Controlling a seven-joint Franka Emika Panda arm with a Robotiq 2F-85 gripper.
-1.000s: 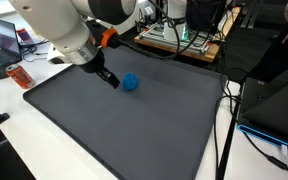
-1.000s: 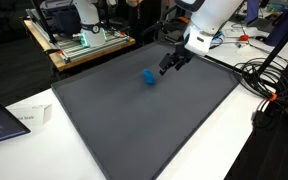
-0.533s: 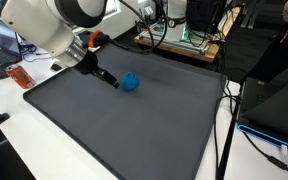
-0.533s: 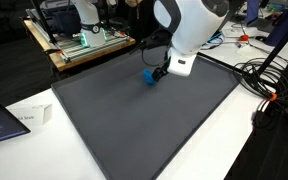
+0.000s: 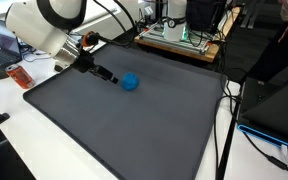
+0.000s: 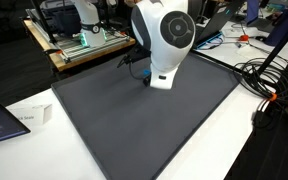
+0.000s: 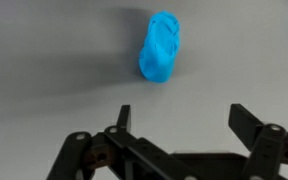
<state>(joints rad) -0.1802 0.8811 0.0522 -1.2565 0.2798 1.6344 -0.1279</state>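
The gripper (image 7: 179, 118), wide open (holding nothing), hovers near the blue lump (image 7: 161, 47) on the mat (image 5: 134, 130).

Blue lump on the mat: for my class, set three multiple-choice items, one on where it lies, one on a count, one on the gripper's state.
1. Where does the blue lump lie?
A. in a box
B. on the dark grey mat
C. on a laptop

2. How many loose things lie on the mat?
A. one
B. three
C. five

3. How is the gripper?
A. shut on the lump
B. shut, empty
C. open, empty

Key:
1 B, the mat's surface surrounds the lump.
2 A, only the lump shows on the mat.
3 C, in the wrist view the jaws stand wide apart, with the lump ahead of them, untouched.
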